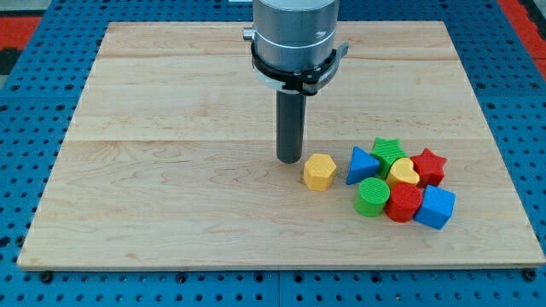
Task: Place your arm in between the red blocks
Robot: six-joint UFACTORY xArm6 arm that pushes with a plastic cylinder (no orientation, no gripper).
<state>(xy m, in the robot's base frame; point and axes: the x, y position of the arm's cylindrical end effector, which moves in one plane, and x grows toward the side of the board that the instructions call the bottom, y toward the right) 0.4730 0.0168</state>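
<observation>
My tip (289, 159) rests on the wooden board, just left of and slightly above a yellow hexagon block (319, 171). The two red blocks lie further to the view's right in a tight cluster: a red star (429, 166) at the cluster's right and a red cylinder (403, 203) at its bottom. A yellow heart block (404, 173) sits between the two red blocks. My tip is well left of both, with the yellow hexagon and a blue triangle (362, 163) in between.
The cluster also holds a green star (390, 152) at its top, a green cylinder (372, 197) at its bottom left and a blue cube (436, 207) at its bottom right. The wooden board (171, 128) lies on a blue pegboard (26, 102).
</observation>
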